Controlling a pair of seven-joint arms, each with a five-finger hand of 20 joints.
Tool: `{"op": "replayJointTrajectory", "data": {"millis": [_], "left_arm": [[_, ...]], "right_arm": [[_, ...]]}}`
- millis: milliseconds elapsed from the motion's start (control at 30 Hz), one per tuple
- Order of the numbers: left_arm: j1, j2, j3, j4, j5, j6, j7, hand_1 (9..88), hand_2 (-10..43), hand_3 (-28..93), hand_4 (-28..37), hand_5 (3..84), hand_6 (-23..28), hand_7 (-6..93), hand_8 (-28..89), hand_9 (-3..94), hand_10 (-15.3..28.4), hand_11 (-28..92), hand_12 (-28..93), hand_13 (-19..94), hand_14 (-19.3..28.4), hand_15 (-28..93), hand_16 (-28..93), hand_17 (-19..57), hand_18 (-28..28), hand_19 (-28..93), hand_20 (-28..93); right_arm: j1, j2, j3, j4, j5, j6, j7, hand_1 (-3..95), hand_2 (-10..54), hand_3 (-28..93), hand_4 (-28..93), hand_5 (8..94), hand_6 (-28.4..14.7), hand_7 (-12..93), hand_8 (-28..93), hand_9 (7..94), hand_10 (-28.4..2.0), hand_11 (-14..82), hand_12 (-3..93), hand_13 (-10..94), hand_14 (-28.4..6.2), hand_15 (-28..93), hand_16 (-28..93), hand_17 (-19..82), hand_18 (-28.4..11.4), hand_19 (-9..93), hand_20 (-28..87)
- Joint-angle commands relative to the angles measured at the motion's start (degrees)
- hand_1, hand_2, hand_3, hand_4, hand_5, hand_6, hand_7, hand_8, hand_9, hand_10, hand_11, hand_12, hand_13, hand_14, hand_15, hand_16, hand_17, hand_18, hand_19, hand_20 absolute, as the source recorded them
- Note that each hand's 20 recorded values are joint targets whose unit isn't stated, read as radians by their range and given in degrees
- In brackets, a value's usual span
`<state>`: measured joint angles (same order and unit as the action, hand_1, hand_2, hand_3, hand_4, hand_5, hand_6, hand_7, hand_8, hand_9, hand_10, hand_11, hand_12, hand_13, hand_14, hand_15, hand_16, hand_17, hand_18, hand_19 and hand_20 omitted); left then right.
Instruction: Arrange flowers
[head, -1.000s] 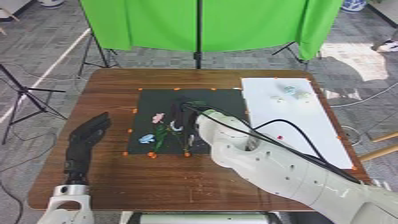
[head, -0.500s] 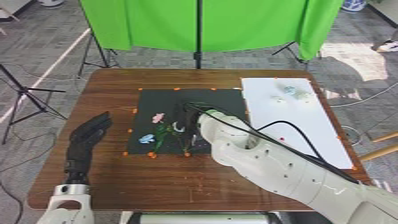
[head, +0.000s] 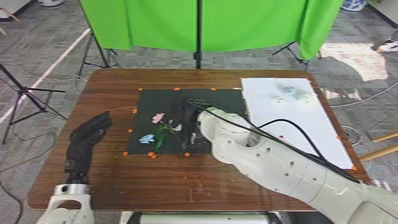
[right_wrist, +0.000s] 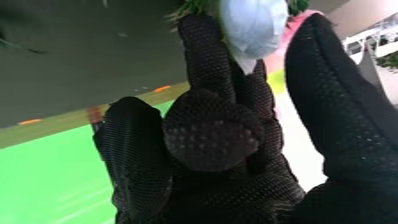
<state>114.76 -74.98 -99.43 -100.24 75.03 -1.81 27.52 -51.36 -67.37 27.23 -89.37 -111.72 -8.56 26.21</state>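
While the left hand (head: 88, 132) is open beside the black mat (head: 158, 102), the right hand (head: 188, 112) is over it, by a pale flower (right_wrist: 249, 27); I can't tell if it's gripping. Its big arm (head: 284, 167) blocks some mat. A pink flower (head: 158, 118) and blue flower (head: 147, 138) lie left.

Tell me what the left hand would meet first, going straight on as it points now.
The left hand likely meets nothing above the table, perhaps skirting the dark mat's far-left corner; its height is unclear.
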Motion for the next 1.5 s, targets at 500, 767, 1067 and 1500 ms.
{"op": "replayJointTrajectory", "data": {"millis": [500, 767, 1067, 1500], "left_arm": [[1.2, -2.42, 1.07, 0.01, 0.24, -0.74, -0.81, 28.1, -9.5, 63, -15.4, 47.2, 4.7, 12.8, -5, 42.8, 13.5, 18, 15, 34, 18.2, 18, 3, 8.2, 17.4, 15, 22], [2.2, -2.52, 0.61, -0.57, 0.28, -0.53, -1.12, 28.0, -9.5, 63, -15.3, 47.2, 4.8, 12.7, -5, 42.8, 13.5, 18, 15, 34, 18.3, 19, 3, 8.2, 17.4, 15, 22], [2.8, -2.52, 0.42, -1.04, 0.44, -0.35, -1.36, 28.2, -9.5, 63, -15.5, 47.2, 4.7, 12.8, -5, 42.8, 13.5, 18, 15, 34, 18.2, 19, 3, 8.2, 17.4, 15, 22], [3.1, -3.06, 0.26, -1.23, 0.52, -0.45, -1.38, 28.1, -9.5, 63, -15.4, 47.2, 4.6, 12.8, -5, 42.9, 13.4, 18, 15, 34, 18.2, 19, 3, 8.1, 17.4, 15, 22]], "right_arm": [[3.1, 3.4, 6.3, -7.4, -2.4, 3.0, -2.0, 38.5, -9.5, 66, -15, 55.8, 1.8, 15, -9, 70.1, -13.4, 15.6, 21.9, 89, -1.9, 64, 33, 60, -15.9, 93, 65], [2.8, 12.3, 11.1, -11.1, -8.3, 4.3, 0.4, 35.0, -9.5, 64, -15, 57.3, 0.9, 15, -8, 71.4, -13.9, 17.6, 23.1, 88, -2.4, 64, 34, 59, -16.4, 93, 65], [-2.2, 19.8, 18.0, -6.8, -11.0, 3.3, 7.1, 30.9, -9.5, 56, -23, 64.4, -0.2, 15, -8, 82.6, -12.9, 22.1, 23.9, 91, -3.1, 64, 33, 61, -17.6, 93, 65], [-9.3, 21.3, 24.9, -0.4, -12.6, -1.5, 12.4, 34.7, -9.5, 60, -21, 65.2, 0.3, 15, -8, 82.9, -12.6, 20.8, 23.3, 91, -2.9, 63, 34, 61, -17.7, 93, 65]]}}
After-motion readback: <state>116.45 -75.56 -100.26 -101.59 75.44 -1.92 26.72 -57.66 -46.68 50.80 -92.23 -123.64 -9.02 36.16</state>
